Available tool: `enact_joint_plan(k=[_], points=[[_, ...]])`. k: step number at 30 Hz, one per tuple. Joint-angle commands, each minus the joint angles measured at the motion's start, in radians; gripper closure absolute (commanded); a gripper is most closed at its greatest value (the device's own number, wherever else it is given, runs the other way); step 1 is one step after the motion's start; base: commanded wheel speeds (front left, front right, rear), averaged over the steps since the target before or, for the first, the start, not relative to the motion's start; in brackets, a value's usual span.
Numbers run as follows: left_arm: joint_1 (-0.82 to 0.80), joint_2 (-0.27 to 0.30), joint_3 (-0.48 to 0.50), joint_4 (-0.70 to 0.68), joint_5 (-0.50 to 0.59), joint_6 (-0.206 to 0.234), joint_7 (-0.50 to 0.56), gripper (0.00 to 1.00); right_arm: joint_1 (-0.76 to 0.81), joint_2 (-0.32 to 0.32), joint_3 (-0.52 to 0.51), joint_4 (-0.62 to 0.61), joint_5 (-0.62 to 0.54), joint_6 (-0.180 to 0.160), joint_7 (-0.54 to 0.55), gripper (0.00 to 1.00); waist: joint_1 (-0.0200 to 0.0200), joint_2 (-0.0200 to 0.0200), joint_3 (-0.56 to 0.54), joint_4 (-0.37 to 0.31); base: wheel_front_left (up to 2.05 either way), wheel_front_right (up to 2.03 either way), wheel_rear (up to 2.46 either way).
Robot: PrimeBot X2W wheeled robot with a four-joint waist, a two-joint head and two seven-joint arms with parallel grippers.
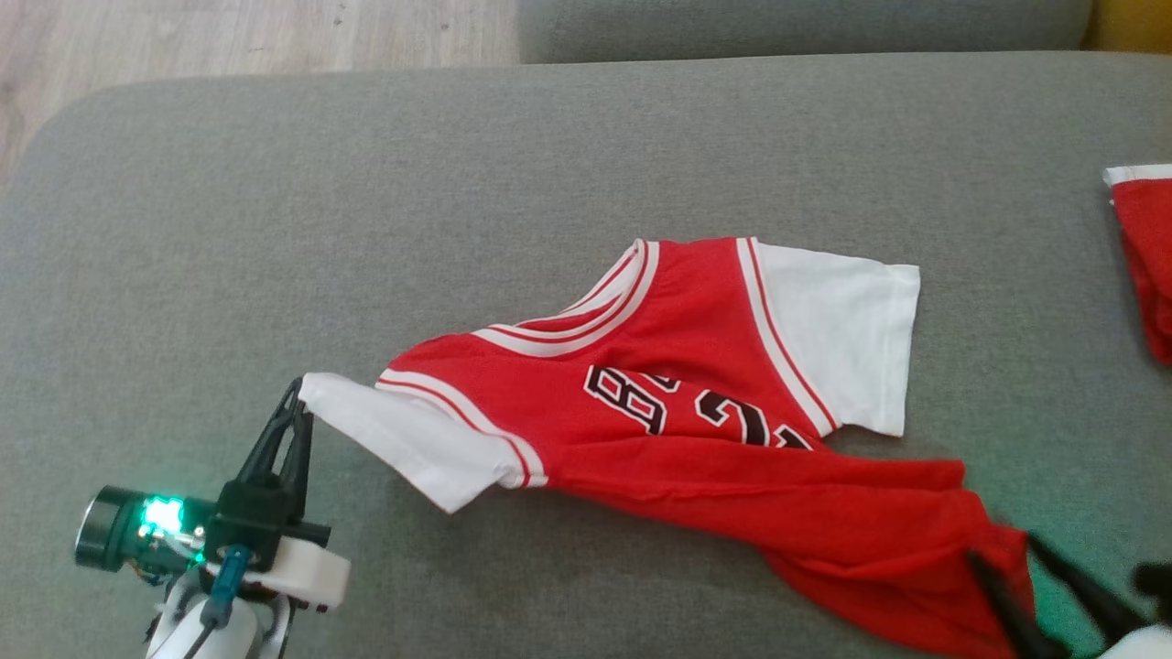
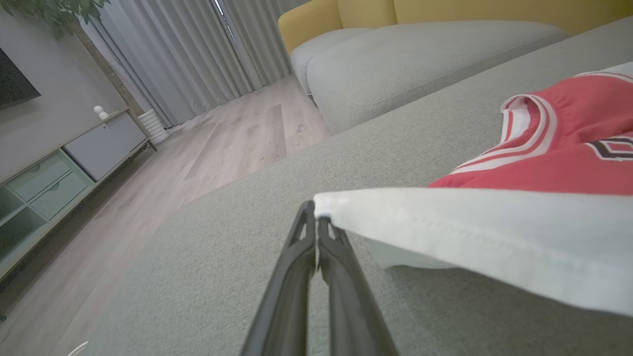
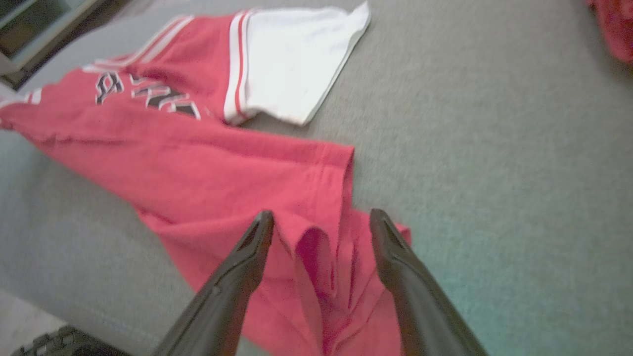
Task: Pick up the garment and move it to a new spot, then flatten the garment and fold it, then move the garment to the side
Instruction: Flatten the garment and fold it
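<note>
On the left, our left pincer (image 1: 299, 395) is squeezing shut on the very edge of a white sleeve (image 1: 412, 439) of the shirt (image 1: 696, 366). It is holding that sleeve corner up a little off the grey couch seat (image 1: 458, 183). In the left wrist view, the left pincer (image 2: 315, 220) is pressing its two dark fingers (image 2: 296, 277) tight together, and the white sleeve (image 2: 494, 237) is sticking out to one side of their tips. Behind them, a wood floor (image 2: 222, 148), grey curtains (image 2: 188, 59) and a low cabinet (image 2: 74, 158) are showing.

In the middle of the couch seat, the shirt is lying with its neck hole pointing away from us. It is red with black numbers on it. Its bottom part is lying folded up over the numbers and bunching toward the lower right. The other white sleeve (image 1: 842, 339) is lying flat.

At the lower right, our right pincer (image 1: 1003, 549) is standing wide open over the red bottom edge of the shirt. In the right wrist view, the right pincer (image 3: 321, 215) is holding nothing, and a raised fold of the shirt (image 3: 198, 163) is sitting between its spread fingers. We cannot tell if the fingers are touching the cloth.

At the far right, another red cloth (image 1: 1140, 256) is lying well apart from the shirt.
</note>
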Motion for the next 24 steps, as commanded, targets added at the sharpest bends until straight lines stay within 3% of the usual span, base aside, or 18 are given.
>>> enact_joint_plan(k=[1,7,16,17,18,19,24], points=[[-0.024,0.036,0.043,-0.028,-0.003,0.006,-0.002,1.00,0.004,-0.034,-0.010,-0.033,0.012,0.007,-0.001,0.00,0.0001,0.0000,0.001,0.003,0.00,0.00,0.00],[-0.046,0.039,0.035,-0.038,0.001,0.007,0.014,1.00,-0.023,-0.059,-0.105,-0.079,0.027,0.007,0.048,0.00,0.0001,0.0000,0.017,0.022,0.00,0.00,0.00],[-0.104,0.018,0.011,-0.015,0.005,-0.011,0.003,1.00,-0.153,-0.040,-0.007,0.028,0.059,0.007,0.139,0.00,0.0001,0.0000,0.053,0.058,0.00,0.00,0.00],[-0.108,0.016,0.009,-0.011,0.005,-0.013,0.001,1.00,-0.163,-0.039,0.007,0.040,0.069,0.007,0.143,0.20,0.0001,0.0000,0.054,0.061,0.00,0.00,0.00],[-0.112,0.015,0.008,-0.004,0.003,-0.015,-0.001,1.00,-0.171,-0.039,0.020,0.050,0.083,0.007,0.146,0.72,0.0001,0.0000,0.056,0.063,0.00,0.00,0.00],[-0.116,0.014,0.008,0.002,0.002,-0.017,-0.004,1.00,-0.177,-0.040,0.034,0.056,0.098,0.007,0.151,1.00,0.0001,0.0000,0.057,0.065,0.00,0.00,0.00],[-0.135,0.015,0.008,0.018,-0.003,-0.024,-0.018,1.00,-0.195,-0.076,0.061,0.047,0.141,0.007,0.129,1.00,0.0001,0.0000,0.056,0.060,0.00,0.00,0.00]])
